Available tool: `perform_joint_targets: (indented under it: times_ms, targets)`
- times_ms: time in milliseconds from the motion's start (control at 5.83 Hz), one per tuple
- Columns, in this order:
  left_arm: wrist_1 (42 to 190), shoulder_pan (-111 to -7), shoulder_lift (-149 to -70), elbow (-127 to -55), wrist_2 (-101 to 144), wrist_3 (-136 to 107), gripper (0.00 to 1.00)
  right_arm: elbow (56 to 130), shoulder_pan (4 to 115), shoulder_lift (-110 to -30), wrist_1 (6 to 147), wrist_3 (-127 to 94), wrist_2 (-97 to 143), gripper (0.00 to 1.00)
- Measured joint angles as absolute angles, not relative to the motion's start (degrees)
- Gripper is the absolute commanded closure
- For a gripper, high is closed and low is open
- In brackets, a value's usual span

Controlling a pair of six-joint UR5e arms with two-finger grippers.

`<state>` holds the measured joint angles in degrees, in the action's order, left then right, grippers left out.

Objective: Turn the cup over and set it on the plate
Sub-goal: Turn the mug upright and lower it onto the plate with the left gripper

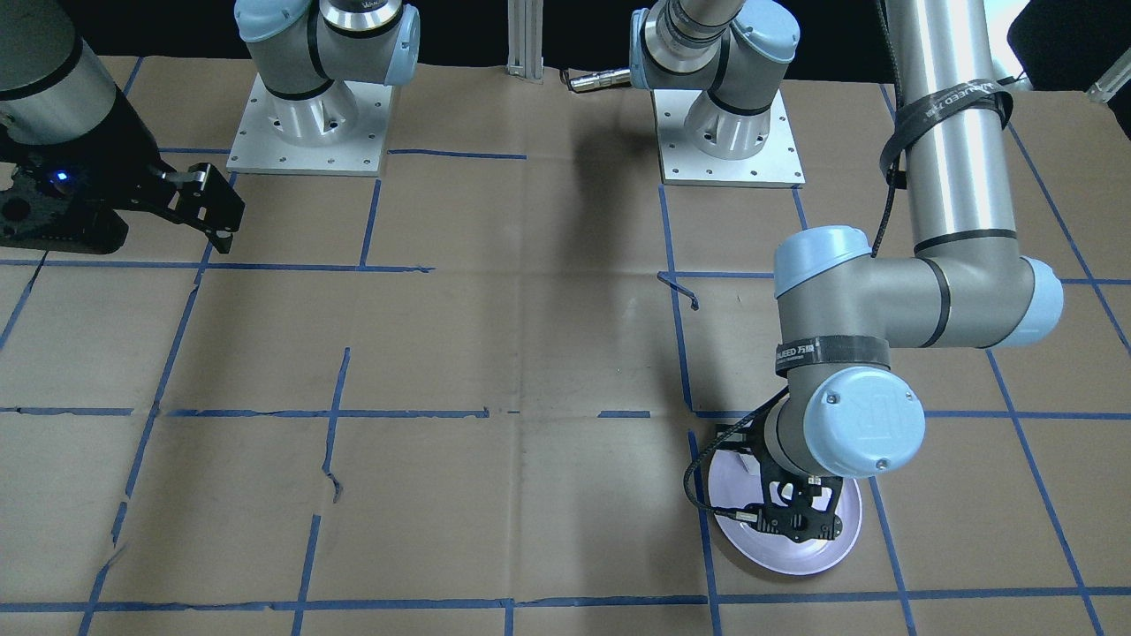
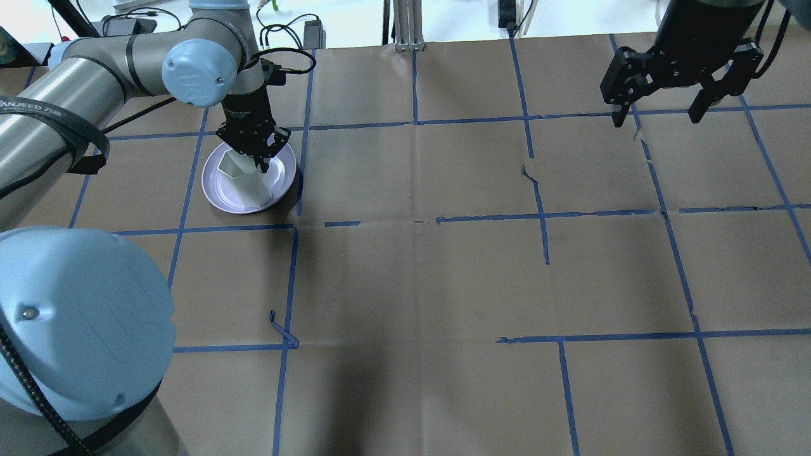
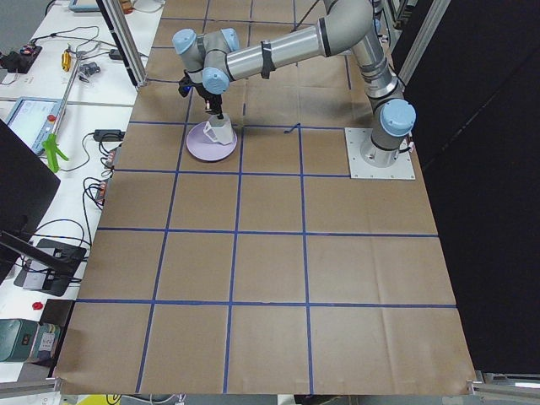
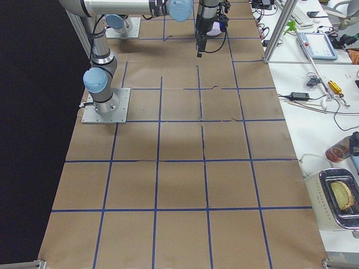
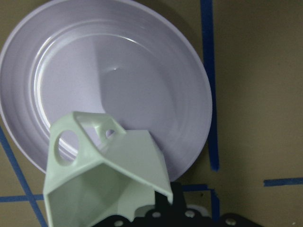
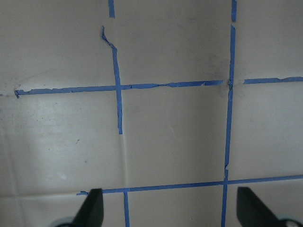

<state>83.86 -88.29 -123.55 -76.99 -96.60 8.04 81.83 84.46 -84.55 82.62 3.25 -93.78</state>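
The white faceted cup (image 2: 244, 187) is in my left gripper (image 2: 255, 161), which is shut on its wall. The cup hangs tilted over the pale lavender plate (image 2: 218, 190), with its open mouth facing up. In the left wrist view the cup (image 5: 104, 179) shows its hollow inside and its angular handle, with the plate (image 5: 142, 71) beneath it. I cannot tell whether the cup touches the plate. In the front-facing view the left wrist hides the cup, and only the plate (image 1: 795, 561) shows. My right gripper (image 2: 678, 95) is open and empty, far off above the table's right side.
The table is covered in brown paper with a grid of blue tape (image 2: 415, 221). The two arm bases (image 1: 305, 124) stand on metal plates at the robot's edge. Beyond the table's ends are benches with cables and tools (image 4: 314, 84).
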Motion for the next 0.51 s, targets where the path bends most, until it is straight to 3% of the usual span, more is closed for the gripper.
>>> perform_joint_targets:
  times_ms: [171,343,514]
  targets:
    - [83.57,-87.64,-123.36,-77.03,-96.63,8.79,1.00,81.83,84.46,-84.55,82.62,3.25,-93.78,0.00]
    - [83.31,-87.32,-123.33,-77.06,-96.61,9.10,0.81,81.83,84.46,-84.55,82.60,3.25,-93.78,0.00]
    - [82.75,-87.23,-123.41,-77.05,-96.60,9.17,0.01,81.83,84.46,-84.55,82.55,3.25,-93.78,0.00]
